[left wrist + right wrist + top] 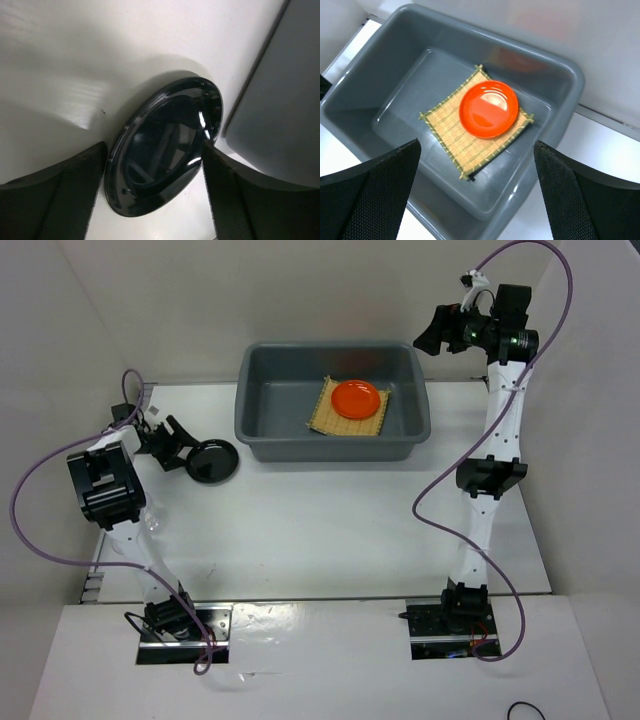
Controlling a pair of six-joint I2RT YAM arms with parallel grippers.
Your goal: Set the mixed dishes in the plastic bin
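The grey-blue plastic bin point(258, 428) stands at the back centre. Inside it lies the tan woven mat point(325, 420), with the orange plate point(356, 397) on top; both also show in the right wrist view, mat point(452, 135) and plate point(488, 108). The black plate point(214, 461) sits on the table left of the bin. My left gripper point(185, 450) is open at its left edge, and in the left wrist view point(155, 145) the plate point(165, 150) fills the gap between the fingers. My right gripper point(425, 340) hangs open and empty above the bin's right end point(476, 145). I cannot make out any clear glasses for certain.
White walls close in the table at the back and on both sides. The bin's outer wall point(280, 100) is just right of the black plate. Purple cables loop beside each arm.
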